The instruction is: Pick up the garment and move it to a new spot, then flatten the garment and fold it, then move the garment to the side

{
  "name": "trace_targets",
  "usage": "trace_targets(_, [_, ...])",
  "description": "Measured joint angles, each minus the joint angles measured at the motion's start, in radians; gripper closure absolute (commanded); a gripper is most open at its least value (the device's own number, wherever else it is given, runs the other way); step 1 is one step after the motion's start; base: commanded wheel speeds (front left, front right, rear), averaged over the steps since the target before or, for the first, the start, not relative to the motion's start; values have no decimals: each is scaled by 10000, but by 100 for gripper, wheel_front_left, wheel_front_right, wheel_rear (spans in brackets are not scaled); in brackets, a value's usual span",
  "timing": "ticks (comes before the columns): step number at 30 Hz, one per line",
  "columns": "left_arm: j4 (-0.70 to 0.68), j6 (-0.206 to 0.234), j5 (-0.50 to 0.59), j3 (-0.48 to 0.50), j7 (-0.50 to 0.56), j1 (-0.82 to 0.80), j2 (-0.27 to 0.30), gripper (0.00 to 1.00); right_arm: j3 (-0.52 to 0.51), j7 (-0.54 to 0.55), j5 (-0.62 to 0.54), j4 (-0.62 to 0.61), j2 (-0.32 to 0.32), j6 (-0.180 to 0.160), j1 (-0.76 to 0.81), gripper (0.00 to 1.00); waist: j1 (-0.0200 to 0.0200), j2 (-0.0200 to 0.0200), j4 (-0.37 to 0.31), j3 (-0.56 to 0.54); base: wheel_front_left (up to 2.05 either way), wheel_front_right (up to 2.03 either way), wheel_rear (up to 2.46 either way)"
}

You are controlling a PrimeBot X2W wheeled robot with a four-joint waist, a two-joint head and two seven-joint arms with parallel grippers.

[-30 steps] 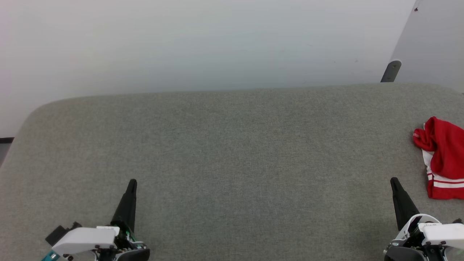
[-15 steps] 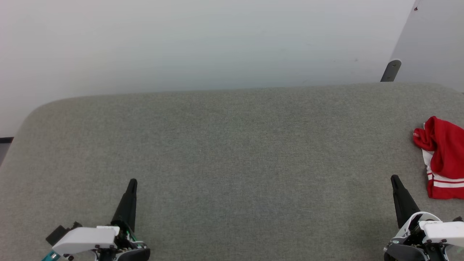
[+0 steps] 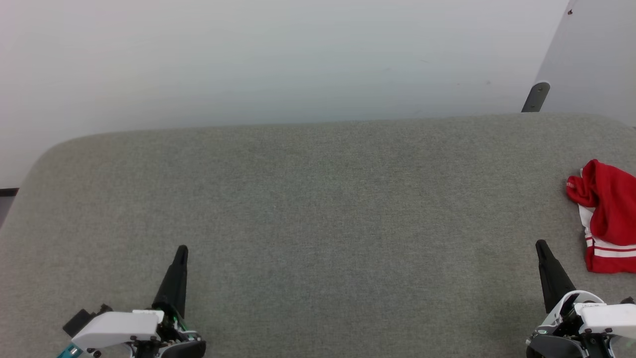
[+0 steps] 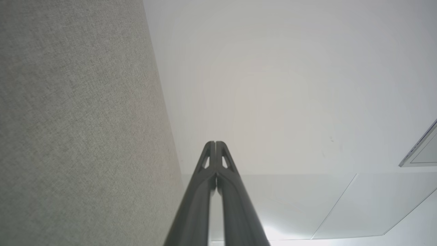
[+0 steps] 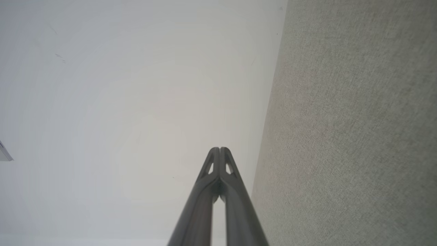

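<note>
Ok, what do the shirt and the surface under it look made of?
The shirt looks like soft matte cloth, likely a jersey knit: it lies crumpled in loose folds. The surface looks like grey matte woven fabric with a fine flecked weave, probably upholstery.

Take the fabric-covered table point(image 3: 318, 199) as the anchor. On it, at its right edge, roughly midway between near and far sides, lies the jersey shirt point(image 3: 608, 214) in a heap (part of it runs out of the head view). At the table's near-left part is the left gripper point(image 3: 182, 249), fingers pointing toward the far edge. At its near-right part is the right gripper point(image 3: 540, 244), pointing likewise, nearer than the shirt, slightly inward of it and apart from it. Behind the table's far edge rises a wall point(image 3: 248, 59). Beyond its far-right corner, a bracket point(image 3: 535, 97) sits beside a slanted panel point(image 3: 596, 59).
</note>
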Motion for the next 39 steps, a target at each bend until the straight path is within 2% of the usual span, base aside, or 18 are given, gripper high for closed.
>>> trace_targets(39, [0, 0, 0, 0, 0, 0, 0, 100, 0, 0, 0, 0, 0, 0, 0, 100, 0, 0, 0, 0, 0, 0, 0])
